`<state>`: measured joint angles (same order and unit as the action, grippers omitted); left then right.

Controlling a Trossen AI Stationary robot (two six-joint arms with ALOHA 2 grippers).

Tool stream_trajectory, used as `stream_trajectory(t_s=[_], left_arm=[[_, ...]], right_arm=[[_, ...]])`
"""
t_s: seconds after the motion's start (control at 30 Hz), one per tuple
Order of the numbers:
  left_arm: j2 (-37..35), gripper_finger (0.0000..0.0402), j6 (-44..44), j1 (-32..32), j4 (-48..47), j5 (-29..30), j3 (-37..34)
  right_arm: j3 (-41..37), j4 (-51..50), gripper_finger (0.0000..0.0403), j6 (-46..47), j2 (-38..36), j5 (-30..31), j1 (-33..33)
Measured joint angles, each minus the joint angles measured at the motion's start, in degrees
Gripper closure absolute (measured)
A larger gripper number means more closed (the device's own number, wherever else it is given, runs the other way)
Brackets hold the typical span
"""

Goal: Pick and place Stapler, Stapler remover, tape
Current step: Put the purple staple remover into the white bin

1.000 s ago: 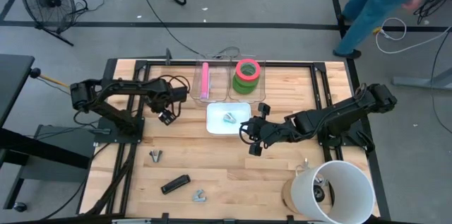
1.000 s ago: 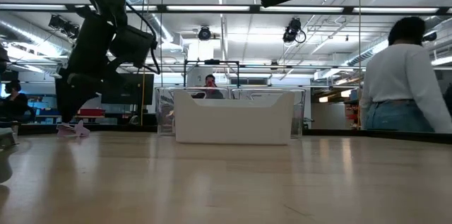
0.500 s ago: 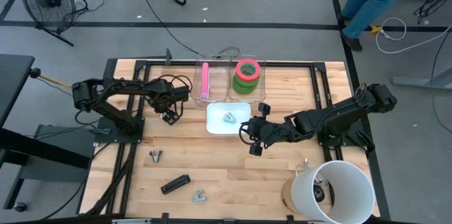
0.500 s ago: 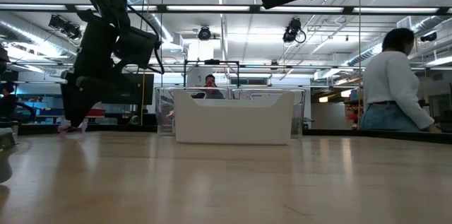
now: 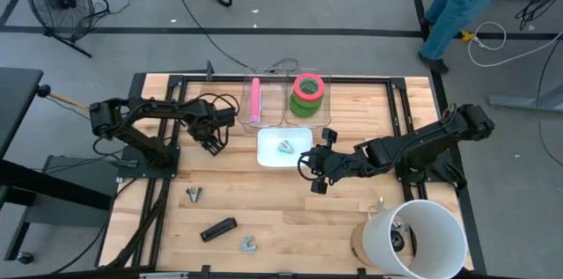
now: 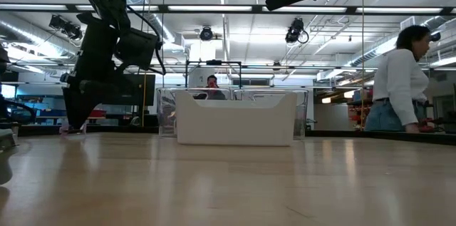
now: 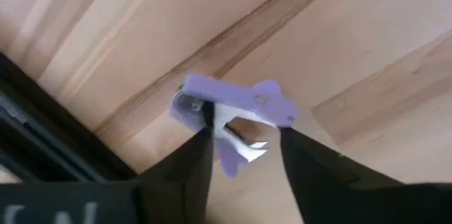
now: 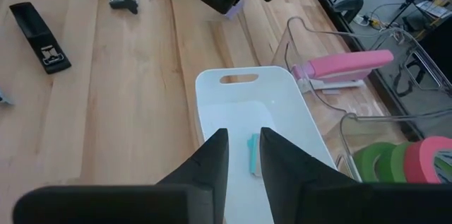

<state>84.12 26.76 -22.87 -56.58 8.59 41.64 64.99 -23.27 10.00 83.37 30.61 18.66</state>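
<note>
A purple stapler remover (image 7: 233, 104) lies on the wooden table at the left. My left gripper (image 7: 245, 136) is low over it (image 5: 211, 143), open, with one finger on either side. My right gripper (image 5: 308, 170) is open and empty above the near end of a white tray (image 8: 212, 90), which holds a teal stapler remover (image 8: 253, 155). A pink stapler (image 5: 255, 101) lies in a clear bin. The tape rolls, pink-red (image 5: 307, 85) on green (image 5: 303, 107), sit stacked in the bin beside it. A black stapler (image 5: 217, 228) lies near the front edge. My left gripper's fingers (image 7: 194, 157) come down from above on either side of the purple stapler remover's metal jaws (image 7: 244, 143), which rest on the table. I cannot tell whether the fingers touch it.
Two grey stapler removers (image 5: 193, 194) (image 5: 249, 244) lie on the table's near left. A white bucket (image 5: 427, 235) stands at the near right corner. A person walks on the floor beyond the table's far right.
My left gripper has gone down toward the purple stapler remover, which has stayed on the table. The person behind the table has walked on.
</note>
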Motion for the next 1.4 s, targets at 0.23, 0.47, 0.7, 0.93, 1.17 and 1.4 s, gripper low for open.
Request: stream_trajectory(t_s=[0.23,0.47,0.7,0.93,1.17,1.4], left_arm=[[-0.52,0.0301,0.23,0.07,4.44,-1.08,-4.99],[-0.54,0.0394,0.42,0.0,5.7,-0.65,-5.21],[-0.52,0.0398,-0.39,0.04,4.61,-1.69,-2.5],[-0.55,0.0382,-3.48,0.07,2.62,-0.22,-0.15],[-0.61,0.0354,-7.6,0.07,-2.13,6.58,1.5],[-0.61,0.028,-13.72,-0.15,-3.62,7.79,1.54]], right_arm=[[0.0,-0.09,0.0321,-0.03,0.0,0.0,0.0],[0.0,-0.03,0.0321,-0.2,0.0,-0.04,-0.69],[0.0,-0.02,0.0321,0.0,0.0,-0.02,-0.72],[0.0,-0.07,0.0321,0.0,0.0,-0.02,-0.72],[0.0,-0.15,0.0321,0.0,0.0,-0.04,-0.72],[0.0,-0.13,0.0321,0.02,0.0,-0.04,-0.72]])
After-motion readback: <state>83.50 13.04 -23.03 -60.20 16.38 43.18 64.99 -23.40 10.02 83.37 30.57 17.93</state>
